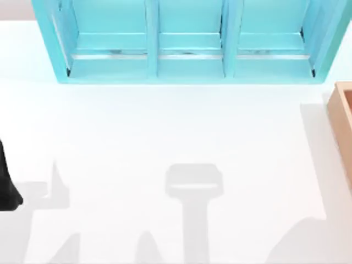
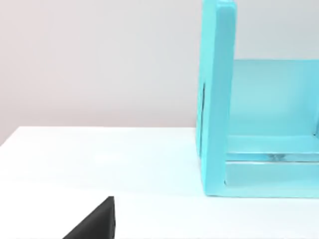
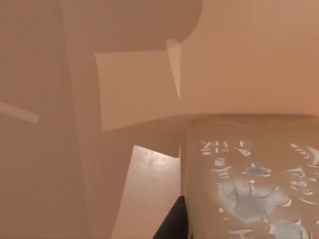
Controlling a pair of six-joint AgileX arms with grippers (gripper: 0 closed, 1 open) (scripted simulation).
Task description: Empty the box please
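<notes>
The box (image 1: 344, 115) is a light-tan wooden crate that pokes in at the table's right edge in the top view. The right wrist view looks into the box (image 3: 239, 55), with its tan walls all around. An olive-brown carton (image 3: 249, 174) with white and bluish marks lies inside it, very close to the camera. A dark part of my right gripper (image 3: 172, 224) sits right beside that carton. My left arm (image 1: 6, 187) is parked at the far left edge of the table, and a black tip of the left gripper (image 2: 94, 221) shows over the white tabletop.
A big turquoise shelf cabinet (image 1: 187, 41) with three bays stands along the back of the table; its end wall (image 2: 217, 99) shows in the left wrist view. The white table (image 1: 165, 132) stretches between cabinet and front edge, crossed by grey arm shadows.
</notes>
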